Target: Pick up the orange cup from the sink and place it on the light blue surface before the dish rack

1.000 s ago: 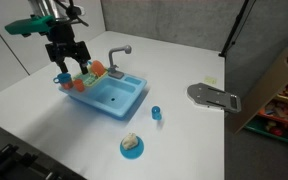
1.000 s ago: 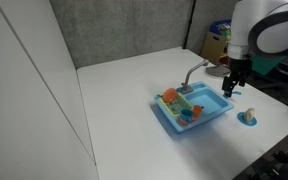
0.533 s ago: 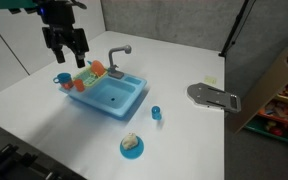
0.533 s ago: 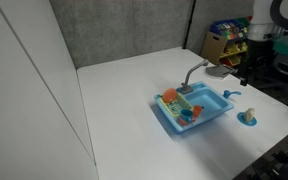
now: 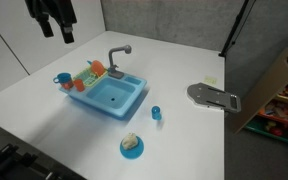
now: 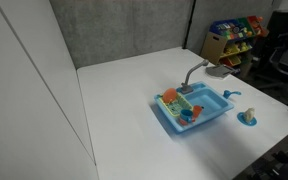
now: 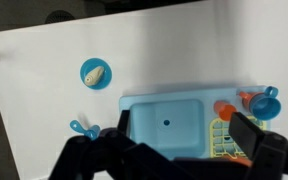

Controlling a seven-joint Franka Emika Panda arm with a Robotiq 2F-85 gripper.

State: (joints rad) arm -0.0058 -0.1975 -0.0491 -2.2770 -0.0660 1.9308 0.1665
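The claw (image 5: 57,31) hangs high over the toy sink, jaws wide apart and empty. Below it, the orange cup (image 5: 79,85) seems to stand on the pale blue ledge in front of the rack (image 5: 88,72), just beside a blue cup (image 5: 62,79), though the views are too small to be sure. The task looks finished. The risk is a tip. The cup is light, smooth plastic on a narrow ledge and could topple into the basin (image 5: 112,97) if the arm swept low. The sink is a glossy moulded toy with a curved grey tap (image 5: 117,55).
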